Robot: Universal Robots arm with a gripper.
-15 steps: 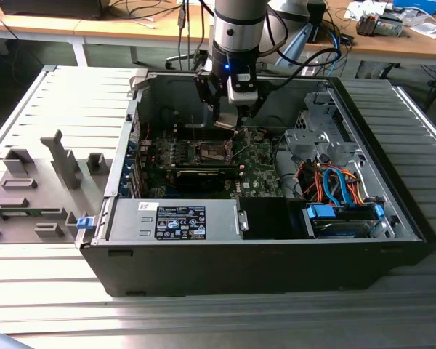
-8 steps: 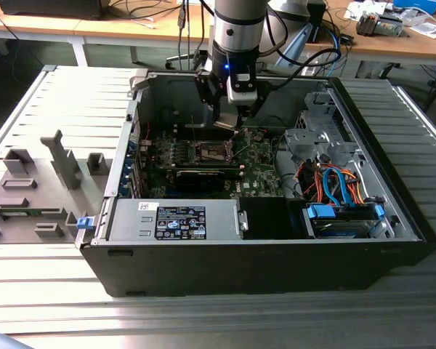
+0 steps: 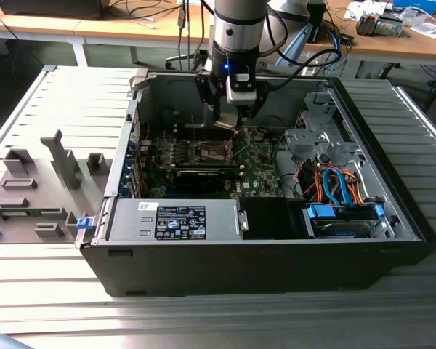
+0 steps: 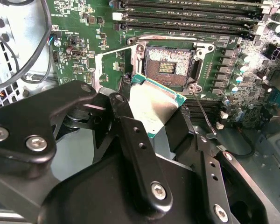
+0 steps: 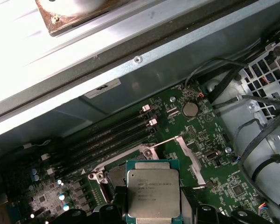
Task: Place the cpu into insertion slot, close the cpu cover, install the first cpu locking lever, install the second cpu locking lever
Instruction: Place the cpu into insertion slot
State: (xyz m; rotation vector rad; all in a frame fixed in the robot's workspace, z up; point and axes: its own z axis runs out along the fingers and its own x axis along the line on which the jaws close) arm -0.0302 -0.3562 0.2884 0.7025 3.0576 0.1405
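Black two-fingered gripper clamped on the cpu, a flat square chip with a dull silver top, inside the open black computer case.
Its fingers press opposite edges of the chip, holding it above the green circuit board. Just ahead of the fingertips lies the square, silver-rimmed insertion slot, its dark middle exposed. The thin silver cpu cover stands swung open beside the gripper, apart from the chip.

Dull grey metal cpu, matt blk tool.
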